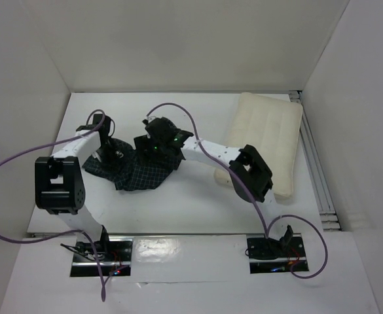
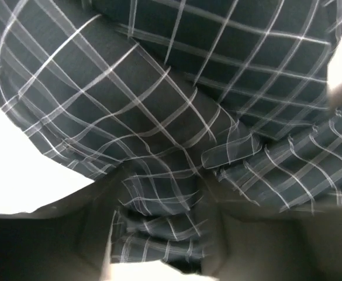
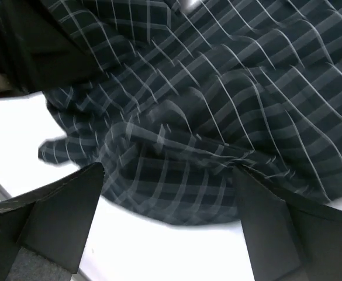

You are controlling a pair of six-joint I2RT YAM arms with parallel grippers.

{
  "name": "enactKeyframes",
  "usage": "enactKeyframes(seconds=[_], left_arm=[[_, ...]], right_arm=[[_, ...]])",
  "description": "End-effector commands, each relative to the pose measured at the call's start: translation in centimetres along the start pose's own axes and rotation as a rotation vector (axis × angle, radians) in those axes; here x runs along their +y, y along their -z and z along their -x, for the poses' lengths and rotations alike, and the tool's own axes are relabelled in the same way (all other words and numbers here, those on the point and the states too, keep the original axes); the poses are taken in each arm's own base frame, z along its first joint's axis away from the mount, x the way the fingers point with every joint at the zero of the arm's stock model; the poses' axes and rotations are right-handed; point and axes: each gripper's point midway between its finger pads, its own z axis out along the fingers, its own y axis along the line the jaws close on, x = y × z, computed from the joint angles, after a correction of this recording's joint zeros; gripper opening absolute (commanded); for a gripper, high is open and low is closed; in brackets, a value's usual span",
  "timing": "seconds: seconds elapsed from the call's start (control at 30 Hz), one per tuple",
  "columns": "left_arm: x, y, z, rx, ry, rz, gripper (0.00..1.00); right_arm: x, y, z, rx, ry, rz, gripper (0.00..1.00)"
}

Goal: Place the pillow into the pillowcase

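The pillowcase (image 1: 139, 175), dark with a thin white check, lies crumpled on the white table left of centre. The plump cream pillow (image 1: 266, 137) lies at the right, apart from it. My left gripper (image 1: 116, 152) is at the pillowcase's upper left. In the left wrist view the left gripper (image 2: 165, 175) has its jaws apart, with folds of the pillowcase (image 2: 159, 105) bunched between them. My right gripper (image 1: 153, 149) is over the cloth's right part. The right wrist view shows the right gripper (image 3: 168, 170) wide open over the pillowcase (image 3: 217, 88) hem, bare table below.
White walls close the table (image 1: 178, 209) on the left, back and right. A metal rail (image 1: 317, 170) runs along the right side beside the pillow. Purple cables (image 1: 178, 108) loop above both arms. The right arm's elbow (image 1: 250, 173) overlaps the pillow's near left corner.
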Motion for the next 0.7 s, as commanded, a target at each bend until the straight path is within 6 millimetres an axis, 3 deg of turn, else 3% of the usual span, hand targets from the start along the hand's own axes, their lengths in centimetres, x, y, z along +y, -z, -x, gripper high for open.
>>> enactKeyframes(seconds=[0.0,0.03,0.07,0.1,0.13,0.17,0.2,0.27,0.3,0.4,0.43,0.53,0.63,0.67], left_arm=[[-1.3,-1.1,1.4,-0.002,0.054,-0.045,0.53],[-1.7,-1.1,1.8,-0.001,0.054,-0.058,0.37],[-2.2,-0.2,3.1,-0.020,0.067,-0.080,0.19],[-2.5,0.2,3.4,-0.015,0.066,-0.100,0.04],[-2.8,1.1,3.8,-0.026,0.049,-0.124,0.00],[-3.4,2.3,4.6,-0.055,0.040,-0.159,0.00],[-4.0,4.3,5.3,-0.096,0.042,-0.204,0.00],[-4.8,7.2,6.1,-0.137,0.016,-0.275,0.00],[-4.8,9.5,6.4,-0.179,0.017,-0.303,0.00],[-4.5,14.0,7.5,-0.264,0.028,-0.355,0.00],[-4.4,16.2,7.7,-0.310,0.030,-0.386,0.00],[-4.3,20.0,8.0,-0.366,0.029,-0.435,0.00],[-3.9,21.9,7.0,-0.364,0.023,-0.461,0.00],[-3.9,22.5,6.3,-0.352,0.015,-0.484,0.00]], right_arm=[[2.7,-2.3,3.2,-0.090,-0.013,0.082,0.90],[2.2,-2.6,2.8,-0.062,-0.025,0.049,0.51],[2.2,-2.3,4.1,-0.088,-0.026,0.024,0.24],[1.7,-2.0,4.0,-0.084,-0.027,-0.006,0.03],[1.7,-0.9,4.8,-0.104,-0.028,-0.022,0.00],[0.5,0.0,5.3,-0.130,-0.036,-0.069,0.00],[-0.1,2.9,6.0,-0.164,-0.044,-0.083,0.00],[-0.9,6.4,7.2,-0.233,-0.035,-0.103,0.00],[-1.7,10.3,7.9,-0.289,-0.037,-0.120,0.00],[-2.8,15.8,8.0,-0.343,0.016,-0.151,0.00],[-2.7,19.5,9.0,-0.392,0.042,-0.143,0.00],[-3.8,24.3,10.3,-0.460,0.078,-0.161,0.00],[-5.6,26.1,12.0,-0.520,0.089,-0.195,0.00],[-5.9,26.7,13.6,-0.581,0.086,-0.193,0.00]])
